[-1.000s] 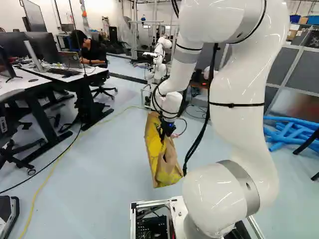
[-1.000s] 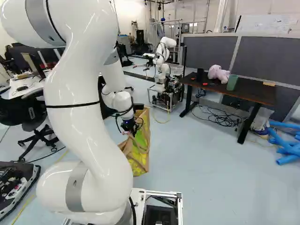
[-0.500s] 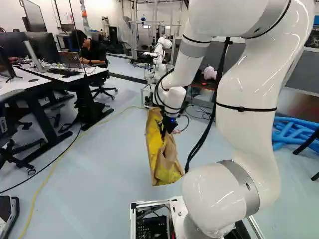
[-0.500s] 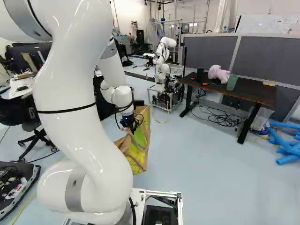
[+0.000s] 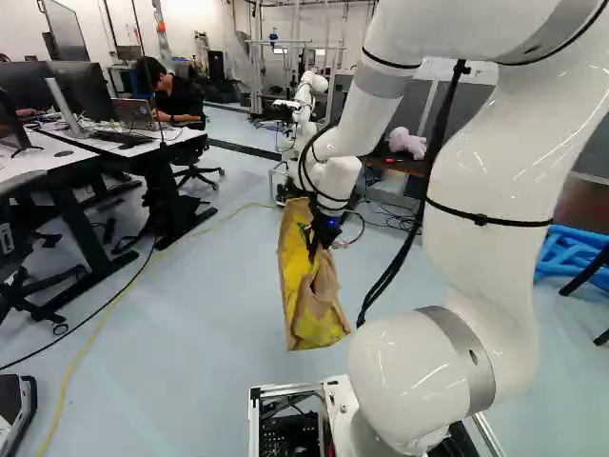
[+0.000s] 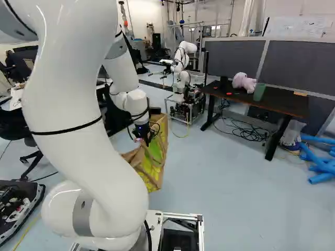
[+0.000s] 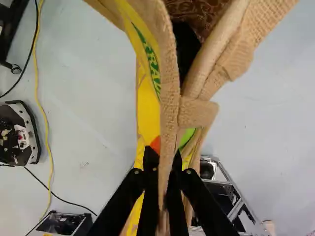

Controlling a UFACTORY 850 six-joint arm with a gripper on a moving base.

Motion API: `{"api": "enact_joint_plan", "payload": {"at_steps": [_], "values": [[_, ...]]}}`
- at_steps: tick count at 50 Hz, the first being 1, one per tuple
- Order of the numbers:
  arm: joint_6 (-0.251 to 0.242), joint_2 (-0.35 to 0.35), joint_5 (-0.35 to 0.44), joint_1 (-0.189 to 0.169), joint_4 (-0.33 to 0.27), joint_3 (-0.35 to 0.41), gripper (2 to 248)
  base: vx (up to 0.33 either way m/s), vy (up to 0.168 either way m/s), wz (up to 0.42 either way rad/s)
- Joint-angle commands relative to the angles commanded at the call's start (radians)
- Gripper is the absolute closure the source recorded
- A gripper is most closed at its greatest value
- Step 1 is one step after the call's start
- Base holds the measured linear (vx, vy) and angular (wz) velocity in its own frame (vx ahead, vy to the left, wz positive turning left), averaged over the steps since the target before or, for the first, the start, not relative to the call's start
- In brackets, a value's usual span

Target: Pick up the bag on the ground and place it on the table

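Note:
In the left base view the black gripper (image 5: 324,234) is right of the middle, with the tan and yellow bag (image 5: 306,309) hanging below it. The right base view shows the bag (image 6: 154,166) on edge, its tan handles loose at the side. Seen from the wrist, the gripper (image 7: 165,164) is closed around a tan strip of the bag (image 7: 168,105), one finger on each side. The bag's mouth gapes ahead of the fingers. A dark table (image 6: 256,99) stands at the right of the right base view, holding a pink plush toy (image 6: 244,81) and a green cup (image 6: 259,92).
Another robot (image 6: 183,68) stands on a frame cart left of the table. Black cables (image 6: 246,129) lie under the table, and blue tubes (image 6: 319,162) lie to its right. White desks (image 5: 105,141) with monitors and a chair are at the left. A yellow cable (image 5: 100,328) crosses the floor.
My upper arm has shifted outward in both base views, and the gripper has risen slightly with the bag hanging from it. The base and the table have not moved.

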Motion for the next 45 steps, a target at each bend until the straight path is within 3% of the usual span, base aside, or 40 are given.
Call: {"api": "enact_joint_plan", "payload": {"at_steps": [23, 45], "values": [[0.000, 0.088, -0.047, -0.009, -0.091, 0.010, 228, 0.000, 0.000, 0.000], [0.000, 0.153, -0.140, -0.036, -0.101, -0.003, 228, 0.000, 0.000, 0.000]]}}
